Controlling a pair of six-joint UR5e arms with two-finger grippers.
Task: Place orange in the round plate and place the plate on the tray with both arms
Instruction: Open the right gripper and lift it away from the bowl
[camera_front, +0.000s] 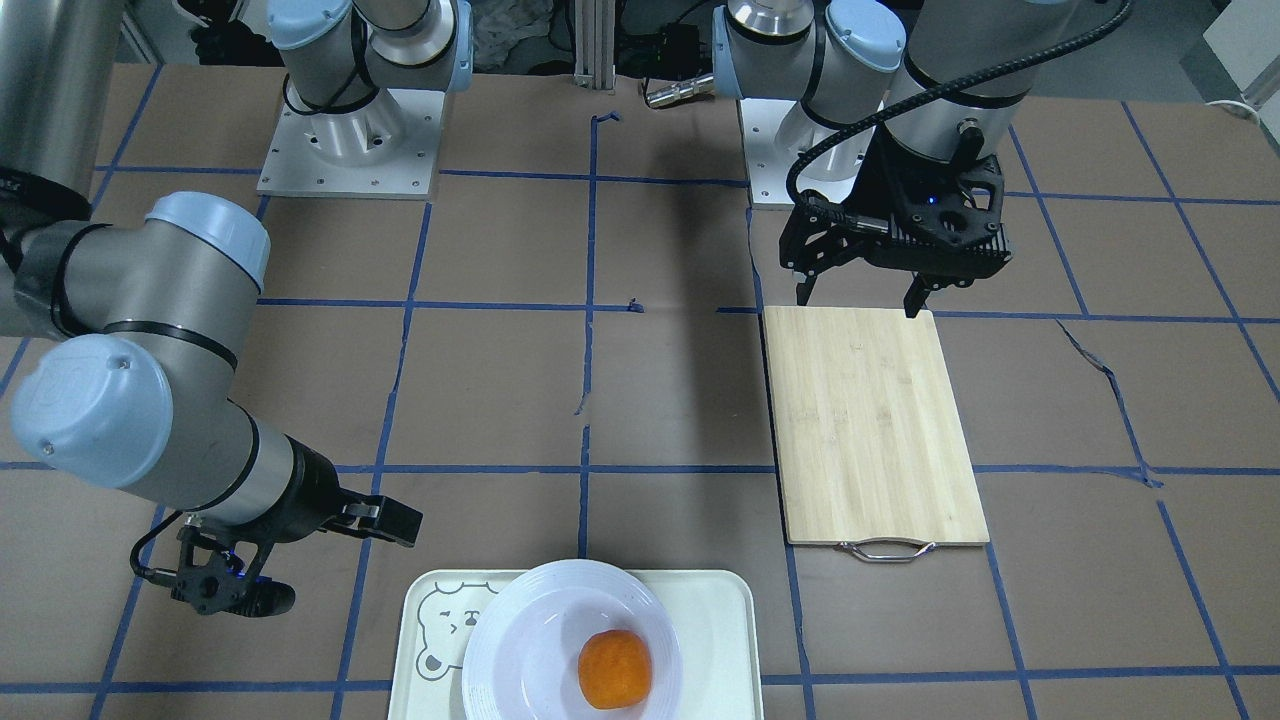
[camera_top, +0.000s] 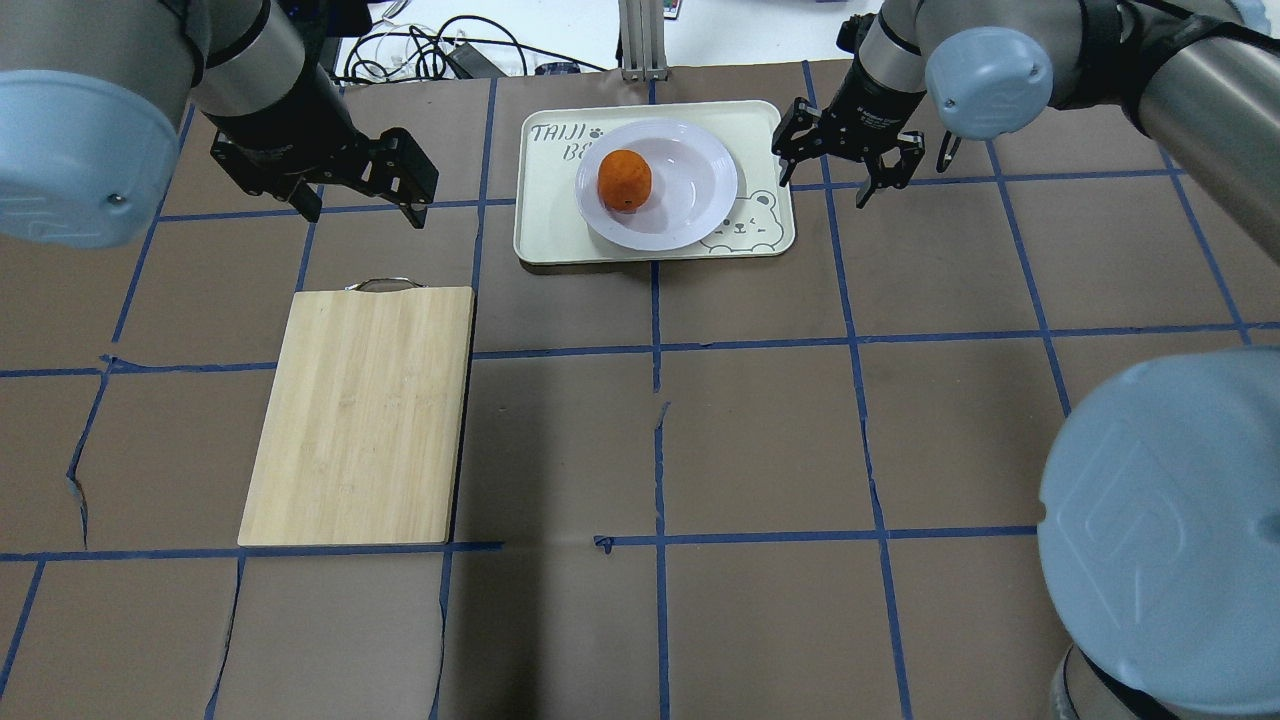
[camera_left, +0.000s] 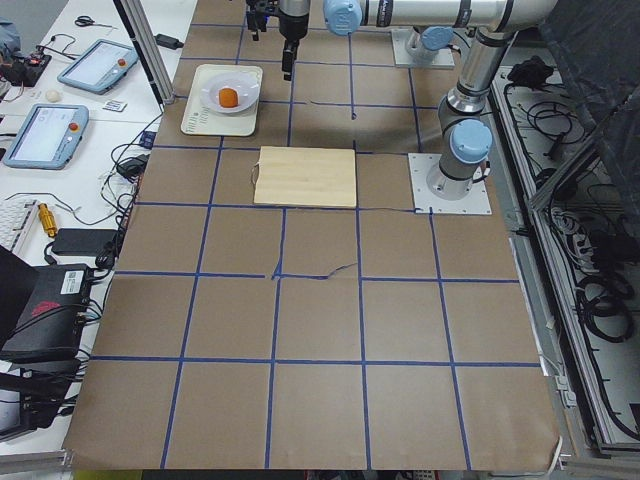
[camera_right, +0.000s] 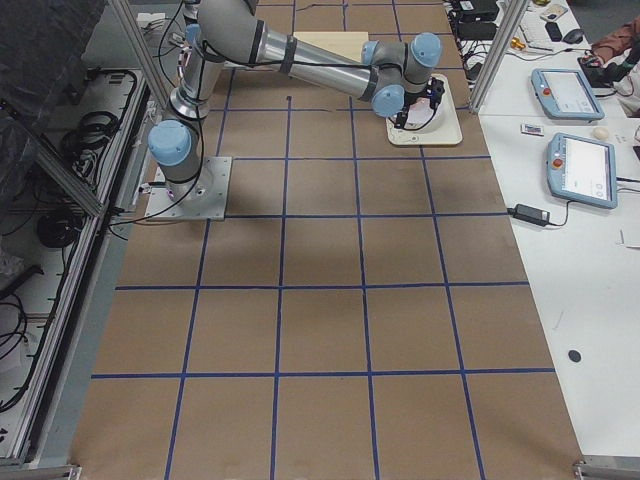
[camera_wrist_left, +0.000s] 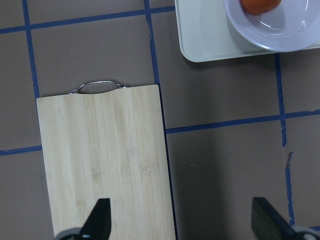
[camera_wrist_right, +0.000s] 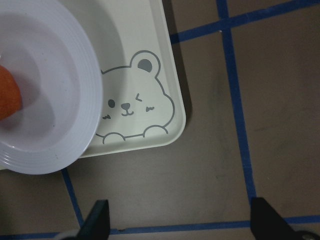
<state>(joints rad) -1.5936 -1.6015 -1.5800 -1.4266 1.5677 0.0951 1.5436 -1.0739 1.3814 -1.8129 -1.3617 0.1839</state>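
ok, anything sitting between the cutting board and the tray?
Nothing. Between the cutting board and the tray there is only bare brown paper crossed by a blue tape line, clearest in the left wrist view; overhead agrees.

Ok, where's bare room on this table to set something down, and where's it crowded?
Wide bare stretch: the table on the robot's left of the cutting board, away from the tray. The board's top is bare. Crowded at the tray: the round plate with the orange fills most of it, left hand and right hand flanking it.
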